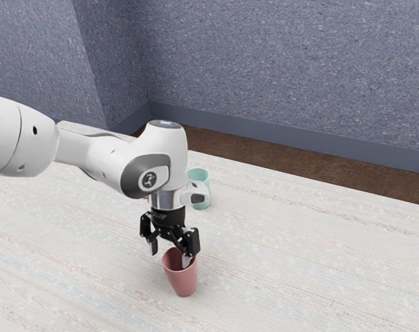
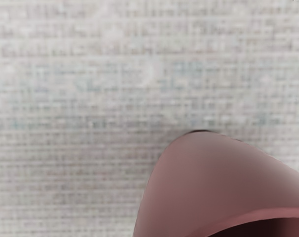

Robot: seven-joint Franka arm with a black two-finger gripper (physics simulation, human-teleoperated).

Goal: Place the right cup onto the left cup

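Note:
My gripper [image 1: 169, 254] is low over the pink cup [image 1: 182, 278] in the exterior view, its fingers spread apart. One finger reaches down into the cup's mouth, while the other hangs outside the rim, toward the exterior view's left, with a gap between it and the cup wall. The pink cup looks upright or nearly so. Behind the hand, the teal cup [image 1: 201, 181] stands on the table, partly covered by the arm. In the wrist view, the pink cup [image 2: 204, 173] shows its outer wall and part of its dark mouth.
The pale, streaked table [image 1: 306, 256] extends around both cups. Beyond its far edge lie a brown floor strip [image 1: 265, 159] and a blue-grey wall [image 1: 285, 69]. The arm comes in from the exterior view's left, above the table.

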